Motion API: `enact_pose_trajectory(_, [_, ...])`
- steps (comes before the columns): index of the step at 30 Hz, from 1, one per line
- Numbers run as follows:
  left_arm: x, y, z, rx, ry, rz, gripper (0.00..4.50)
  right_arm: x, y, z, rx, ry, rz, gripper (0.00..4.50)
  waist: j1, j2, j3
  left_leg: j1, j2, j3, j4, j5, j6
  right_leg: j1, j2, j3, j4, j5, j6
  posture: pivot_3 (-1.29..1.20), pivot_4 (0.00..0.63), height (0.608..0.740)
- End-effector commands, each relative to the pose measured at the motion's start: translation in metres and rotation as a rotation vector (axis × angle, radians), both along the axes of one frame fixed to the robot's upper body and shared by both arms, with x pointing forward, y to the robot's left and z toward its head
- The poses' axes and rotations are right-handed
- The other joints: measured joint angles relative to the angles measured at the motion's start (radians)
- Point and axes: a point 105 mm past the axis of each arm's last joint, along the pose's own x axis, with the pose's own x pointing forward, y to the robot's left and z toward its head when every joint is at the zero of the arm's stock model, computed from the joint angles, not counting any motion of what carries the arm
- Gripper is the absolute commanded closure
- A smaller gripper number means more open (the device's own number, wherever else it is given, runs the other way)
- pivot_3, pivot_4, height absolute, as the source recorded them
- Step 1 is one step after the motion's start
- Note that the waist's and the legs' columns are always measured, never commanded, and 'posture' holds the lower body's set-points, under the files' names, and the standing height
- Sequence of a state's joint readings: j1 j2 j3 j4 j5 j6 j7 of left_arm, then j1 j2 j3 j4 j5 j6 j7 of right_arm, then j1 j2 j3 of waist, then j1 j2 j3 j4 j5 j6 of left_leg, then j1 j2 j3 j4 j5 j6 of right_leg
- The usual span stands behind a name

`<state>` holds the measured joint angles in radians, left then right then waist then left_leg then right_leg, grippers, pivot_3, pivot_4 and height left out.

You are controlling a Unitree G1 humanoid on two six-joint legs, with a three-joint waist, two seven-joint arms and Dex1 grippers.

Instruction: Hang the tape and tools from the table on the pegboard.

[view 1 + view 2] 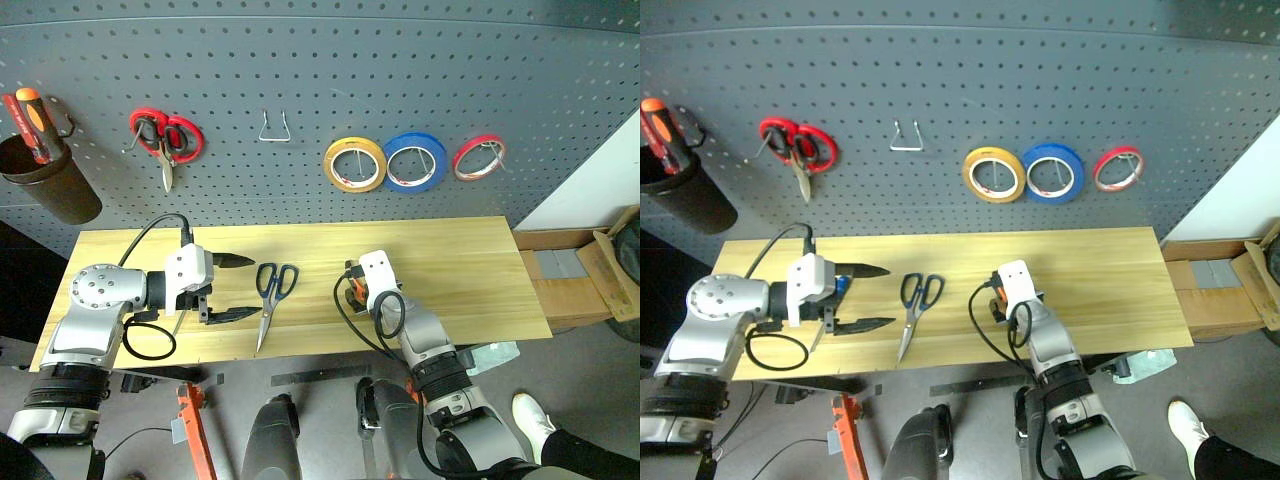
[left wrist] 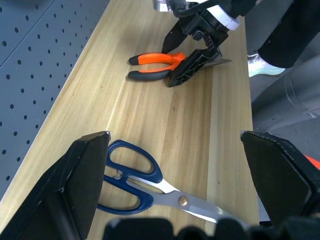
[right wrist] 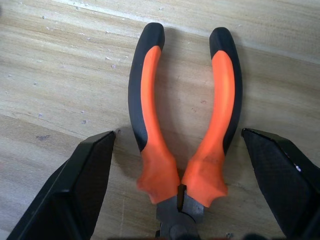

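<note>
The tan-yellow tape (image 1: 355, 165) hangs on the dark grey pegboard (image 1: 300, 60). On the light wooden table (image 1: 460, 260) lie blue-handled scissors (image 1: 272, 295), blades pointing at the near edge. My left gripper (image 1: 235, 288) hovers open just left of them, jaws wide, with the scissors (image 2: 135, 182) low between its fingers. The orange-and-black pliers (image 3: 185, 125) lie flat, handles pointing away. My right gripper (image 3: 177, 136) is open, one finger on each side of the handles, apart from them. A bit of blue (image 1: 843, 285) shows under the left hand; I cannot tell whether it is the screwdriver.
On the pegboard hang red-handled scissors (image 1: 165, 135), a bare wire hook (image 1: 273, 128), a blue tape roll (image 1: 415, 162) and a red roll (image 1: 479, 158). A brown cup (image 1: 50, 185) with orange and red screwdrivers hangs far left. Cardboard (image 1: 600, 270) lies beyond the table's right end.
</note>
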<state>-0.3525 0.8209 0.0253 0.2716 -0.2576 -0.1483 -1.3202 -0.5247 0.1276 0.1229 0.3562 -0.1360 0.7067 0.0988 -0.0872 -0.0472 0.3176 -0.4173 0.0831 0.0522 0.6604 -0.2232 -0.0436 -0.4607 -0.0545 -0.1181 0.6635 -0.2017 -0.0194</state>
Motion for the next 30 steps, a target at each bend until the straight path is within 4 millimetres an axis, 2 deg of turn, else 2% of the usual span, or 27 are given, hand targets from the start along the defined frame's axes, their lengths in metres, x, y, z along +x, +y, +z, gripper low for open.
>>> enact_pose_trajectory(1, [-0.001, -0.001, 0.006, 0.003, -0.039, -0.011, 0.00, 0.001, 0.009, 0.002, 0.007, -0.015, 0.020, 0.68, 0.000, 0.000, 0.000, 0.000, 0.000, 0.000, 0.000, 0.000, 0.000, 0.000, 0.000, 0.000, 0.000, 0.000, 0.000, -0.20, 0.254, 0.740])
enact_pose_trajectory(5, [0.002, 0.003, 0.009, -0.023, -0.052, 0.033, 0.00, 0.005, 0.012, 0.002, -0.004, -0.027, 0.027, 1.95, 0.000, -0.001, -0.001, 0.000, 0.000, 0.000, 0.000, 0.000, 0.000, 0.000, 0.000, 0.000, 0.000, 0.000, 0.000, -0.21, 0.254, 0.740])
enact_pose_trajectory(6, [0.001, 0.004, 0.009, -0.024, -0.053, 0.039, 0.00, 0.006, 0.012, 0.002, -0.003, -0.031, 0.027, 2.07, -0.001, -0.001, -0.001, 0.000, 0.000, 0.000, 0.000, 0.000, 0.000, 0.000, 0.000, 0.000, 0.000, 0.000, 0.000, -0.20, 0.254, 0.740])
enact_pose_trajectory(9, [-0.001, 0.006, 0.008, -0.033, -0.060, 0.059, 0.00, 0.011, 0.012, 0.007, -0.007, -0.065, 0.035, 2.07, -0.002, -0.001, -0.001, 0.000, 0.000, 0.000, 0.000, 0.000, 0.000, 0.000, 0.000, 0.000, 0.000, 0.000, 0.000, -0.19, 0.253, 0.740])
enact_pose_trajectory(11, [-0.002, 0.008, 0.010, -0.052, -0.072, 0.082, 0.00, 0.013, 0.015, 0.019, -0.013, -0.131, 0.069, 2.07, -0.001, 0.000, -0.001, 0.000, 0.000, 0.000, 0.000, 0.000, 0.000, 0.000, 0.000, 0.000, 0.000, 0.000, 0.000, -0.19, 0.253, 0.740])
enact_pose_trajectory(15, [0.000, 0.017, 0.022, -0.152, -0.113, 0.193, 0.00, 0.005, 0.028, 0.069, 0.040, -0.313, 0.179, 2.07, 0.003, 0.000, -0.001, -0.001, 0.000, 0.000, 0.000, 0.000, 0.000, -0.001, 0.000, 0.000, 0.000, 0.000, 0.000, -0.17, 0.258, 0.740])
enact_pose_trajectory(19, [-0.005, 0.031, 0.032, -0.253, -0.148, 0.317, 0.00, -0.022, 0.042, 0.129, 0.103, -0.515, 0.299, 2.07, 0.003, 0.000, -0.001, -0.002, 0.001, 0.000, -0.001, 0.000, 0.000, -0.004, 0.000, 0.001, 0.000, 0.000, 0.000, -0.17, 0.266, 0.740])
enact_pose_trajectory(25, [-0.011, 0.040, 0.035, -0.325, -0.144, 0.405, 0.00, -0.060, 0.064, 0.175, 0.191, -0.638, 0.421, 2.07, 0.005, 0.000, -0.001, -0.002, 0.001, 0.000, -0.001, 0.000, 0.000, -0.004, 0.001, 0.001, 0.000, 0.000, 0.000, -0.16, 0.272, 0.740])
enact_pose_trajectory(30, [-0.011, 0.033, 0.046, -0.389, -0.151, 0.413, 0.00, -0.068, 0.078, 0.218, 0.241, -0.773, 0.480, 2.08, 0.006, 0.000, -0.001, -0.002, 0.001, 0.000, 0.000, 0.000, 0.000, -0.004, 0.001, 0.001, 0.000, 0.000, 0.000, -0.15, 0.272, 0.740])
